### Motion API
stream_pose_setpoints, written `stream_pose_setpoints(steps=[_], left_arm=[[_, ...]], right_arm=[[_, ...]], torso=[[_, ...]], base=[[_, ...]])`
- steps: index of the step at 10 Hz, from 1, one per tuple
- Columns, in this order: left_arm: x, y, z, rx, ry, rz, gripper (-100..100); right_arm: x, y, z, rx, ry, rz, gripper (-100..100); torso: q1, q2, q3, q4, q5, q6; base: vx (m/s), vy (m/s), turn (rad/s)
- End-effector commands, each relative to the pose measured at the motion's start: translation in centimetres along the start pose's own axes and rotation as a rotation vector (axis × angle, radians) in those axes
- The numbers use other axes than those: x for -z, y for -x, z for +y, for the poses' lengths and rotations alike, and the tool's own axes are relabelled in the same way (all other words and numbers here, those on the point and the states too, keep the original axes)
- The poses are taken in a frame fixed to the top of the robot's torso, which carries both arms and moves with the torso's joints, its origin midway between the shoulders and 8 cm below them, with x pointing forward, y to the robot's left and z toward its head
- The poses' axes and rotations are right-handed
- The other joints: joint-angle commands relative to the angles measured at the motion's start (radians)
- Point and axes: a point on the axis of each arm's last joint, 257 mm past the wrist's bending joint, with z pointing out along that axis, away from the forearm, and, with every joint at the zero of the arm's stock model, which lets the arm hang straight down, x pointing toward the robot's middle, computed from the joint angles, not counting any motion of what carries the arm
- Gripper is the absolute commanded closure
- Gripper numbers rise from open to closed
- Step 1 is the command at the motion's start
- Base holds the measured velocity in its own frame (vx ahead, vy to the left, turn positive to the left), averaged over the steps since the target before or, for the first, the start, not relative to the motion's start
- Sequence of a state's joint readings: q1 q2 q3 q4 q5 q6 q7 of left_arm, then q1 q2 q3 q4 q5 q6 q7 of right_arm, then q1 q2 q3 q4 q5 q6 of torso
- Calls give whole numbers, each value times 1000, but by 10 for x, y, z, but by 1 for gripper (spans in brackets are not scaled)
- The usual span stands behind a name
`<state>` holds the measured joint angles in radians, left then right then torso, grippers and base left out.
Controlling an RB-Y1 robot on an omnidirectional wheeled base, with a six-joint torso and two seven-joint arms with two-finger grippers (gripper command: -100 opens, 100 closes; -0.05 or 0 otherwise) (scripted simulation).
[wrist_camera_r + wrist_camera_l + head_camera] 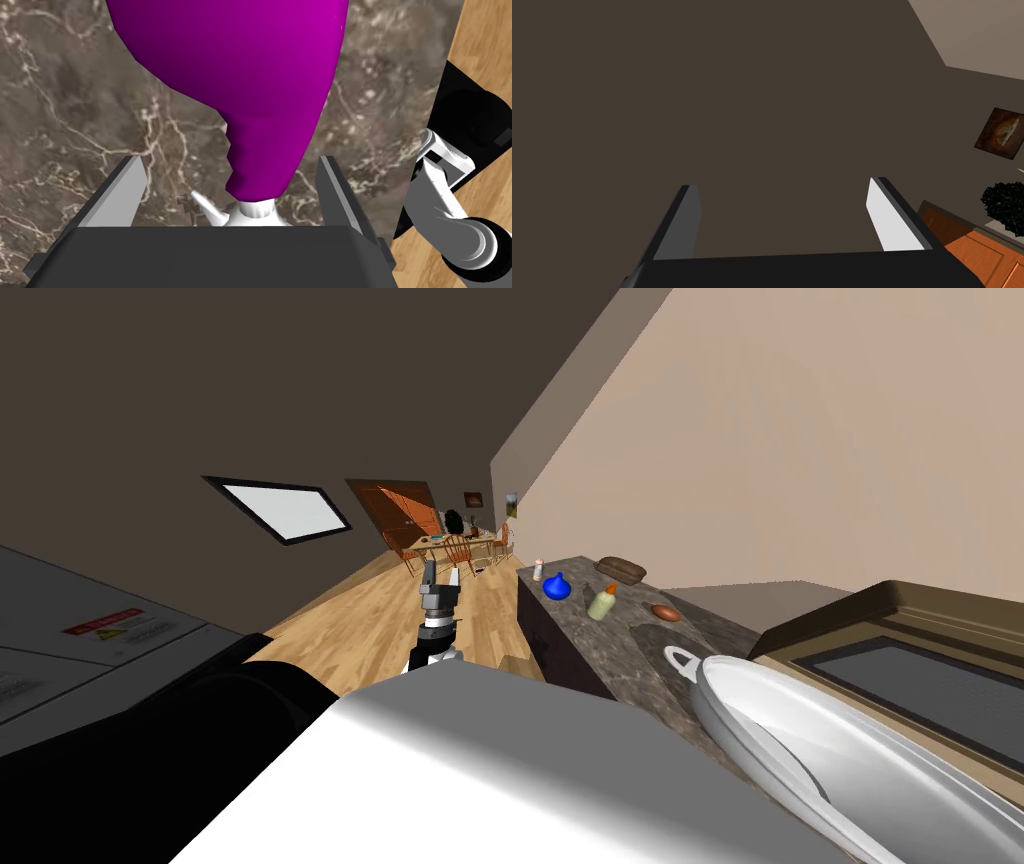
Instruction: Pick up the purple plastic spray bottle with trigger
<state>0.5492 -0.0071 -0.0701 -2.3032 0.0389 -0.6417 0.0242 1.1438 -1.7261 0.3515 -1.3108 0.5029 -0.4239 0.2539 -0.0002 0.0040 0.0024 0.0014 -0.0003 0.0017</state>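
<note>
Right wrist view: purple spray bottle (250, 75) on the marbled counter (75, 100) sits untouched between the fingers of the open right gripper (228, 160), so I'd centre on the narrow neck near the trigger (206, 206), then squeeze gently.

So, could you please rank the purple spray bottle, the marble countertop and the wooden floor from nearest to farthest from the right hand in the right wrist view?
1. purple spray bottle, between the fingers of the right hand.
2. marble countertop, behind the bottle.
3. wooden floor, beyond its edge.
</note>
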Motion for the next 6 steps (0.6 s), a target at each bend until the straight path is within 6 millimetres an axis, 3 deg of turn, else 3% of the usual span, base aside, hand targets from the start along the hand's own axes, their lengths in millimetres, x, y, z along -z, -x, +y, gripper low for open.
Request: stream_pose_setpoints(steps=[1,2,6], left_arm=[[0,0,0,0,0,0,0],[0,0,0,0,0,0,0],[0,0,0,0,0,0,0]], right_arm=[[0,0,0,0,0,0,-100],[0,-1,0,-3,0,1,100],[0,-1,1,-5,0,1,100]], torso=[[0,0,0,0,0,0],[1,-1,0,0,0,0],[-1,-2,-1,0,-1,-1]], base=[[-14,-10,24],[-3,0,-14],[0,0,0]])
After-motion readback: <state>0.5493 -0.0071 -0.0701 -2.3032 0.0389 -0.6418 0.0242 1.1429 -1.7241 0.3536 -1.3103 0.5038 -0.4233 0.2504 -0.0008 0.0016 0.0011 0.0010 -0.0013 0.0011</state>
